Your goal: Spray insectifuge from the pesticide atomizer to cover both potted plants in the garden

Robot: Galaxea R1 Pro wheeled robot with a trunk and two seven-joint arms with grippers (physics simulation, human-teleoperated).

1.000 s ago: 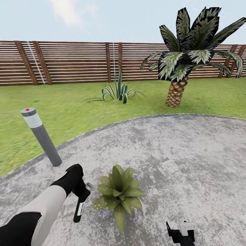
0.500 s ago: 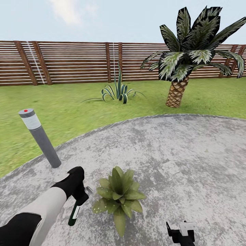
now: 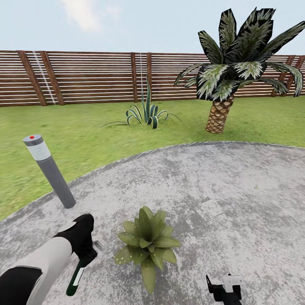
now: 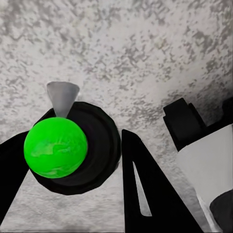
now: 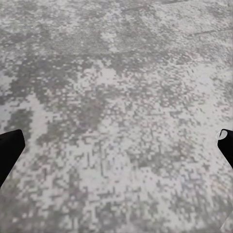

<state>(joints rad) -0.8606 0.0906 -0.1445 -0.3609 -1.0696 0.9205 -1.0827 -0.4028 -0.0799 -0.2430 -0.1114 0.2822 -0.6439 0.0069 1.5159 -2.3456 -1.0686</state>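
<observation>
At the head view's lower left, the left gripper (image 3: 87, 254) jaws clamp the slim dark-green pale-headed pesticide atomizer (image 3: 75, 277), just beside the grey-potted green-leaved potted plant (image 3: 147, 243). Right gripper (image 3: 224, 286) jaws spread apart.

I see my left gripper (image 3: 87, 254) covering the pesticide atomizer (image 3: 75, 277) at its upper body. The potted plant (image 3: 147, 242) hides its pot under leaves. My right gripper (image 3: 224, 288) is cut off at the frame's bottom.

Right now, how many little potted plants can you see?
1. The potted plant sits on the grey paving, just beside the left claw holding the pesticide atomizer. The task speaks of two; the other may be outside these views.
</observation>
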